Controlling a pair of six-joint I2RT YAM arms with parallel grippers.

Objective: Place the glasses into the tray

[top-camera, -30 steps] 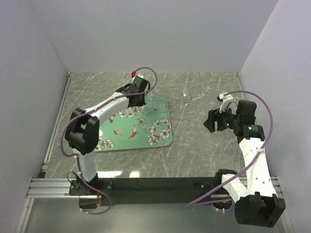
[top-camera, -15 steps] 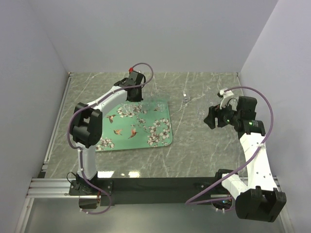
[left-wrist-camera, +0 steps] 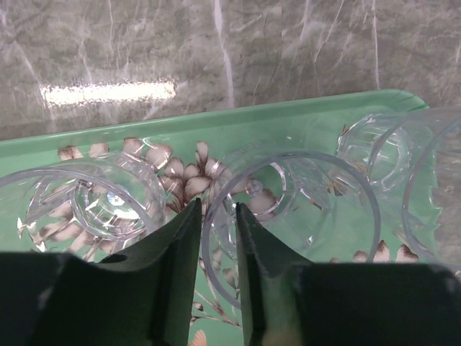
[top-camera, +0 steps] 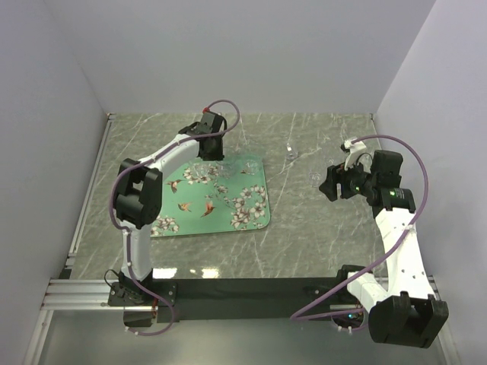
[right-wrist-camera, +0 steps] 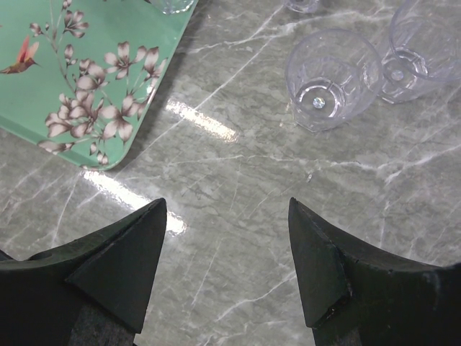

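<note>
Right wrist view: your right claw (right-wrist-camera: 225, 267) hangs spread wide with nothing in it, well above the grey marble table (right-wrist-camera: 238, 180). Just past its fingertips, two loose glasses (right-wrist-camera: 333, 79) stand upright on the stone, close beside each other. Off to their left you can see the rounded near corner of the tray (right-wrist-camera: 21, 101).

Now look at the left wrist view. Your left claw (left-wrist-camera: 218, 216) is down inside the tray, near its far edge. Its two fingers (left-wrist-camera: 180, 281) straddle the near rim of the centre glass (left-wrist-camera: 302, 216), one outside the wall and one inside. The gap between them is narrow. They do not pinch the glass wall but merely bracket it. That glass stands upright on the blossom print. The left-hand glass (left-wrist-camera: 94, 209) stands beside it. The right-hand glass (left-wrist-camera: 382, 151) crowds the far corner of the tray.

Farthest back, in the top view, a lone glass (top-camera: 291, 149) stands on the stone, well apart from the tray.
</note>
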